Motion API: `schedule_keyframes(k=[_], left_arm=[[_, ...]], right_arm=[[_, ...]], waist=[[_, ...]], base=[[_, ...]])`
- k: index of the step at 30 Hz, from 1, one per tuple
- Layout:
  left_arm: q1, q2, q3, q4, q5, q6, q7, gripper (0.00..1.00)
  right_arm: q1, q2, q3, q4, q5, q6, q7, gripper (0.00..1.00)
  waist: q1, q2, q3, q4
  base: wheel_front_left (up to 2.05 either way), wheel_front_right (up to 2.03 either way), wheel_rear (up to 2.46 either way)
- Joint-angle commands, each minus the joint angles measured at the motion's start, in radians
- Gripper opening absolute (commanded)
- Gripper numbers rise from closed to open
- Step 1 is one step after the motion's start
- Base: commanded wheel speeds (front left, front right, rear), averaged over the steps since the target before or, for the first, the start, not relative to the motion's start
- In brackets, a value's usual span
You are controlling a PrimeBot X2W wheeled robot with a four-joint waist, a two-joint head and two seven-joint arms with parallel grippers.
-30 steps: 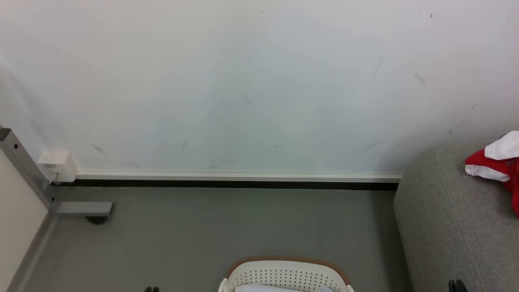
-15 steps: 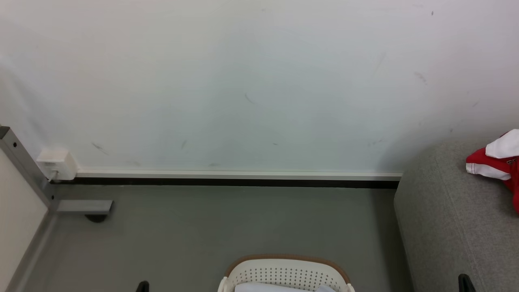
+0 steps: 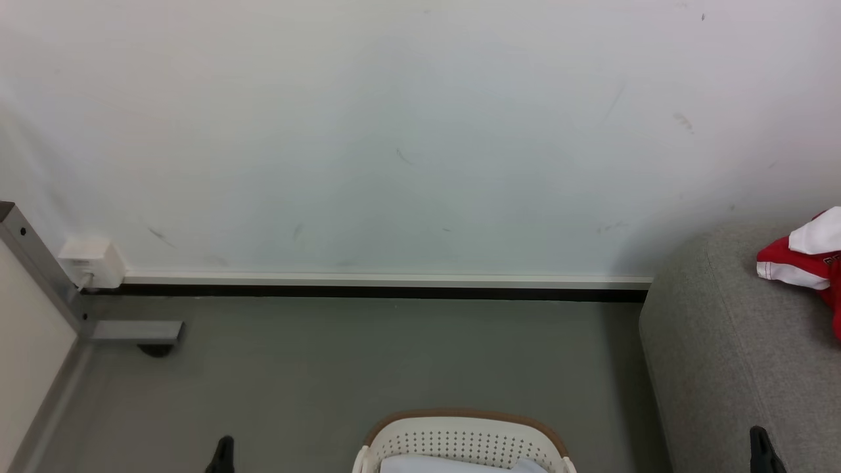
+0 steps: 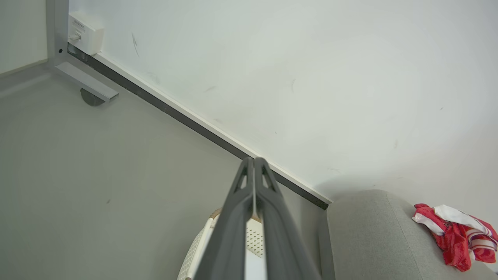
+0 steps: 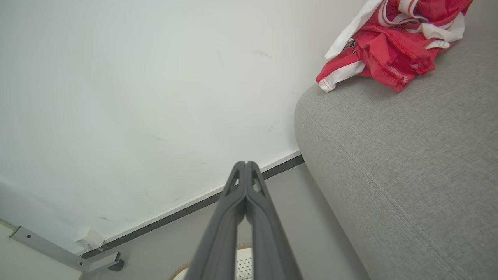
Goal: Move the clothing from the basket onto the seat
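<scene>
The cream basket (image 3: 463, 441) with its tan rim stands on the floor at the bottom middle of the head view, with something pale lying inside it. A heap of red and white clothing (image 3: 805, 263) lies on the grey seat (image 3: 729, 355) at the right, near the wall. My left gripper (image 3: 225, 447) is shut and empty, left of the basket. My right gripper (image 3: 759, 439) is shut and empty over the seat's front. In the left wrist view, the left gripper (image 4: 253, 161) points over the basket (image 4: 196, 254) toward the wall. In the right wrist view, the clothing (image 5: 389, 46) lies far beyond the right gripper (image 5: 246, 165).
A white wall with a dark skirting strip closes the far side. At the left stand a grey metal frame leg (image 3: 131, 332) and a white socket box (image 3: 92, 263). Grey floor (image 3: 368, 361) lies between the wall, the basket and the seat.
Both grippers have gone from slightly open to shut, and their tips have risen further into the bottom of the head view. The whole picture shifted slightly; basket and clothing stay put.
</scene>
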State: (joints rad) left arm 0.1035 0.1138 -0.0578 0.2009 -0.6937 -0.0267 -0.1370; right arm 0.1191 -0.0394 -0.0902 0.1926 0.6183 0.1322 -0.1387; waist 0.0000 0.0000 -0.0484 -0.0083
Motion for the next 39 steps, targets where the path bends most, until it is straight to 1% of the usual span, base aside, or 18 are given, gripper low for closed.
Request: schedule_keyframes(k=[1, 19, 39], left_arm=[[-0.029, 0.002, 0.014, -0.008, -0.046, -0.007, 0.011, 0.0], [-0.079, -0.015, 0.057, 0.005, -0.276, -0.033, 0.075, 0.0], [-0.125, -0.031, 0.096, 0.018, -0.488, -0.057, 0.134, 0.0]], right_arm=[[-0.031, -0.009, -0.005, -0.007, 0.048, -0.001, 0.013, 0.0], [-0.086, -0.011, -0.01, 0.008, 0.297, -0.001, 0.077, 0.0], [-0.134, -0.012, -0.015, 0.022, 0.526, -0.001, 0.135, 0.0]], waist=[[0.0, 0.0, 0.001, 0.0], [0.0, 0.0, 0.011, 0.002], [0.0, 0.0, 0.021, 0.004]], base=[[0.0, 0.0, 0.0], [0.0, 0.0, 0.0], [0.0, 0.0, 0.0]])
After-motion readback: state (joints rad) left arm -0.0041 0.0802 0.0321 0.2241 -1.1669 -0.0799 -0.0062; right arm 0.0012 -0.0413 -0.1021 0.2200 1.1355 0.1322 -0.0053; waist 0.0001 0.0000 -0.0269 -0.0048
